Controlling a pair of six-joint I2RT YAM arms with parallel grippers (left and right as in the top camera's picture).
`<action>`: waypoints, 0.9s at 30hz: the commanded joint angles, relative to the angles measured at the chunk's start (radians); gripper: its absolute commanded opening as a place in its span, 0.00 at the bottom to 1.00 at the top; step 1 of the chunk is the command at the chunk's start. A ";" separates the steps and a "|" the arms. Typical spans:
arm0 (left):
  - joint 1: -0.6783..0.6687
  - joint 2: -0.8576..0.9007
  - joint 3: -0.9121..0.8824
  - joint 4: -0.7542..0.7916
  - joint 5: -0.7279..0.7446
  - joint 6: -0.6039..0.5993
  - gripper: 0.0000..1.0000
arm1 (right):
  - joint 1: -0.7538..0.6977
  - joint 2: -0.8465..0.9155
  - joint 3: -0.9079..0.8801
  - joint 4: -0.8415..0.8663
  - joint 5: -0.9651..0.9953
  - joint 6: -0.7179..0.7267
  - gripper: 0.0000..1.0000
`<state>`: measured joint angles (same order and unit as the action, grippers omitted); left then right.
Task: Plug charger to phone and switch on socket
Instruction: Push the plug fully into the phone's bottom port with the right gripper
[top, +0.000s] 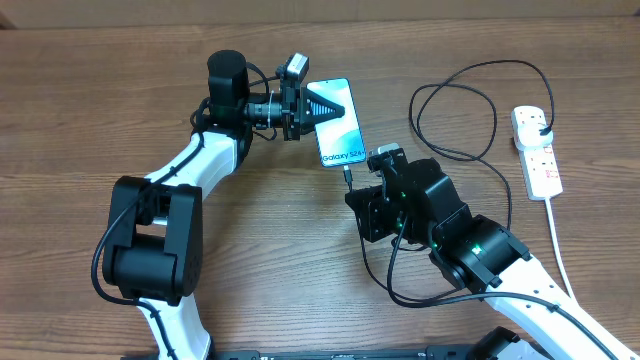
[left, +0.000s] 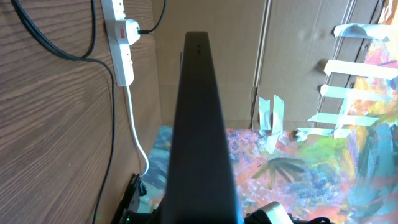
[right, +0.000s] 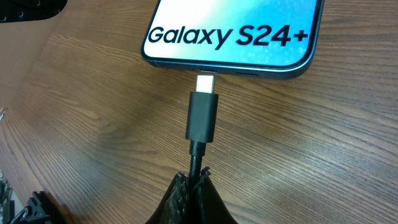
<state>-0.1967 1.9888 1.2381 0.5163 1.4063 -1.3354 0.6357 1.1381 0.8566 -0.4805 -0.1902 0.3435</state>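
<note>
The phone (top: 338, 125) is held up over the table's middle back, its cyan screen up and its "Galaxy S24+" end toward the right arm. My left gripper (top: 305, 108) is shut on its far-left edge. In the left wrist view the phone (left: 202, 124) shows edge-on as a dark bar that hides the fingers. My right gripper (right: 198, 180) is shut on the charger's black cable just behind the connector (right: 202, 115). The connector's metal tip sits right at the port in the phone's bottom edge (right: 230, 31), still showing. The charger's plug head (top: 543, 128) sits in the socket (top: 535, 150).
The charger cable (top: 450, 100) loops over the table between the phone and the socket, which also shows in the left wrist view (left: 121, 43). The socket's thick white cord (top: 556, 235) runs toward the front right. A painted board stands beyond the table edge.
</note>
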 joint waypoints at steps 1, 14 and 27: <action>-0.007 0.003 0.027 0.005 0.035 -0.011 0.04 | 0.005 0.003 0.003 0.007 0.011 0.005 0.04; -0.010 0.003 0.027 0.012 0.058 0.032 0.04 | 0.005 0.037 0.003 0.039 0.010 0.005 0.04; 0.006 0.003 0.027 0.012 0.000 0.179 0.04 | 0.005 0.037 0.003 0.005 -0.057 0.003 0.04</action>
<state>-0.1955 1.9888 1.2381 0.5205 1.4155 -1.2148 0.6357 1.1767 0.8566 -0.4858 -0.2291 0.3443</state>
